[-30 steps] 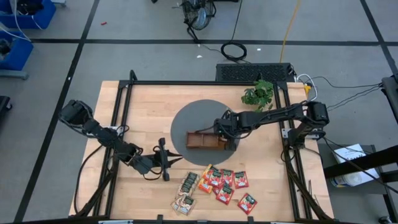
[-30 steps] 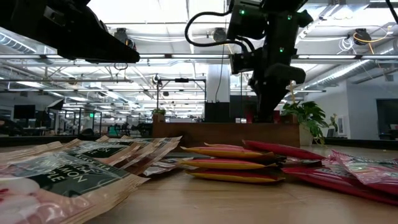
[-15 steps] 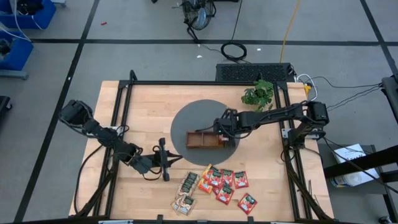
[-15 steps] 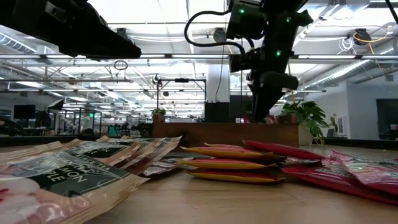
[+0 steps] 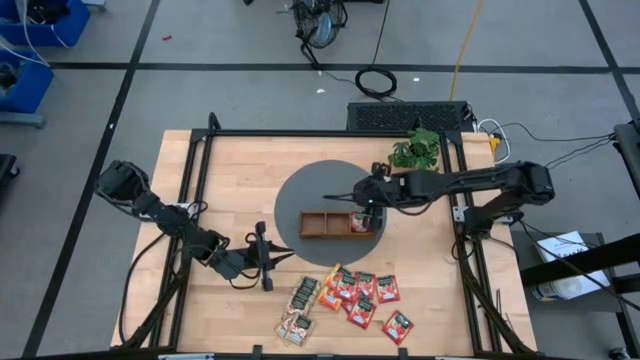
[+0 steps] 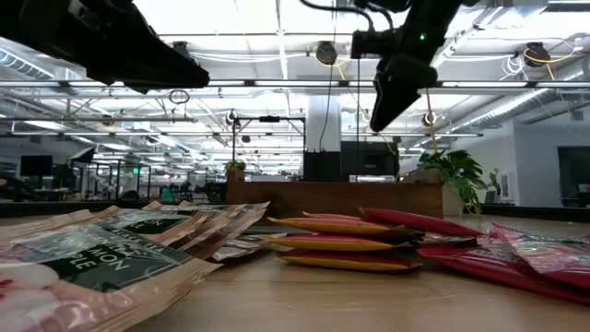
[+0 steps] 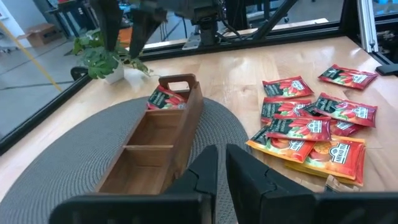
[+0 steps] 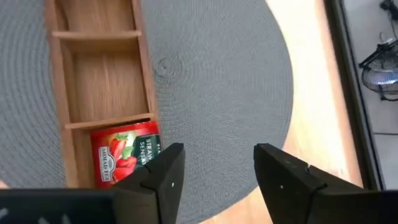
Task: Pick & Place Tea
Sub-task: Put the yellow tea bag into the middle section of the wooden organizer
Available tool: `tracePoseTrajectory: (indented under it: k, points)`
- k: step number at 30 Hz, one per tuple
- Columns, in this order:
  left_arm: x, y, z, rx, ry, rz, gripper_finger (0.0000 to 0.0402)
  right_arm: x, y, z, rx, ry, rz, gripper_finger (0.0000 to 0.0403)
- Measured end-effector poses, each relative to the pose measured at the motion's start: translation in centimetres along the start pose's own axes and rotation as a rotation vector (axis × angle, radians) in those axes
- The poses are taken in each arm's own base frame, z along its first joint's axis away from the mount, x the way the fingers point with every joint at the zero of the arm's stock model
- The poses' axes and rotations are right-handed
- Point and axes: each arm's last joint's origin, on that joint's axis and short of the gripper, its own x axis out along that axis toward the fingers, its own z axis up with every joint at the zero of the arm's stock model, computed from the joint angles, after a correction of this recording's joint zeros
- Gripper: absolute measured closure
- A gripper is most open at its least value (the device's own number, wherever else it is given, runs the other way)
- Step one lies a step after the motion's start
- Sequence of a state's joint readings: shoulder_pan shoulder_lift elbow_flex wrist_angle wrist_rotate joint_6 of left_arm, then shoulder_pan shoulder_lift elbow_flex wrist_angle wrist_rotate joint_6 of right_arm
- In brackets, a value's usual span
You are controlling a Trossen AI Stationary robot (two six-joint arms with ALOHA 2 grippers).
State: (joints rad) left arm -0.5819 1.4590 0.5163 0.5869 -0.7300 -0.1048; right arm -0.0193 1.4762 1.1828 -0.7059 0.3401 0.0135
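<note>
The round grey mat [image 5: 315,190] lies in the middle of the table, and the wooden tray [image 5: 338,222] sits on it so both arms can reach it. One red tea packet [image 8: 124,158] lies flat in the tray's end compartment nearest the plant [image 5: 416,150]. The other packets [image 5: 350,295] wait in a loose pile off the mat, on the tray's side away from the plant. The right gripper [image 8: 214,171] hangs above that compartment, jaws wide and empty. The left gripper [image 7: 221,171] waits beside the mat, jaws narrow, holding nothing.
</note>
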Motion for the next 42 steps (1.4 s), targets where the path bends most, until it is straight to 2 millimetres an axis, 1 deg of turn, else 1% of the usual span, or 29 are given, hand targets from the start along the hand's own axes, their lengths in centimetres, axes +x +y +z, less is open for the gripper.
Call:
tracePoseTrajectory:
  k: [3, 5, 7, 9, 11, 14, 16, 17, 18, 20, 22, 25, 28, 30, 32, 34, 37, 40, 42]
  points:
    - [0.0, 0.0, 0.0, -0.016, 0.002, 0.0, 0.0365, -1.0, 0.0, 0.0, 0.0, -0.03, 0.017, 0.0228]
    - [0.0, 0.0, -0.1, -0.029, 0.009, 0.001, 0.037, -1.8, 0.1, -0.2, -0.016, -0.056, 0.087, 0.0233]
    - [0.0, 0.0, -0.2, -0.031, 0.018, 0.003, 0.0374, -2.2, 0.8, -1.0, -0.028, -0.079, 0.187, 0.0239]
    - [0.0, 0.1, -0.5, -0.02, 0.042, 0.006, 0.038, -2.2, 2.2, -2.3, -0.021, -0.142, 0.267, 0.0248]
    - [0.0, 0.1, -0.8, -0.004, 0.064, 0.009, 0.0386, -1.7, 4.3, -3.8, -0.043, -0.258, 0.328, 0.0267]
    - [0.0, 0.1, -0.8, -0.007, 0.069, 0.007, 0.0396, -0.9, 7.6, -6.2, -0.095, -0.452, 0.419, 0.0321]
    - [0.1, 0.2, -0.8, -0.046, 0.067, -0.002, 0.0397, -0.4, 9.4, -7.5, -0.124, -0.56, 0.476, 0.0371]
    - [0.2, 0.3, -0.7, -0.071, 0.068, -0.011, 0.0396, -0.1, 10.2, -8.0, -0.142, -0.606, 0.495, 0.0386]
    - [0.4, 0.5, -0.7, -0.099, 0.072, -0.019, 0.0395, 0.2, 10.9, -8.4, -0.161, -0.644, 0.503, 0.0393]
    - [0.9, 0.7, -0.7, -0.135, 0.098, -0.047, 0.0394, 0.9, 12.2, -8.9, -0.184, -0.675, 0.509, 0.0391]
    - [2.1, 0.4, -0.3, -0.141, 0.134, -0.106, 0.0397, 1.4, 13.5, -8.9, -0.227, -0.707, 0.522, 0.0393]
    - [4.4, -1.3, 0.0, -0.051, 0.201, -0.181, 0.0397, 2.4, 15.3, -9.0, -0.297, -0.705, 0.532, 0.0401]
    - [6.8, -3.2, 0.5, 0.087, 0.276, -0.235, 0.0394, 3.5, 16.7, -9.2, -0.314, -0.678, 0.545, 0.04]
    - [8.0, -4.2, 0.8, 0.149, 0.326, -0.235, 0.0393, 4.0, 17.3, -9.1, -0.328, -0.663, 0.545, 0.0401]
    - [8.9, -4.8, 1.3, 0.176, 0.365, -0.227, 0.0393, 4.5, 17.9, -8.8, -0.322, -0.657, 0.549, 0.0402]
    - [9.6, -5.3, 1.9, 0.178, 0.378, -0.223, 0.0393, 5.1, 18.4, -8.7, -0.318, -0.656, 0.549, 0.0402]
    - [10.0, -5.6, 2.4, 0.177, 0.377, -0.222, 0.0392, 5.9, 19.0, -8.6, -0.315, -0.651, 0.526, 0.0402]
    - [10.1, -5.7, 2.5, 0.173, 0.369, -0.223, 0.0392, 7.2, 19.2, -9.2, -0.3, -0.557, 0.52, 0.0402]
    - [10.0, -5.7, 2.5, 0.169, 0.369, -0.222, 0.0392, 7.5, 19.1, -9.8, -0.282, -0.484, 0.514, 0.0402]
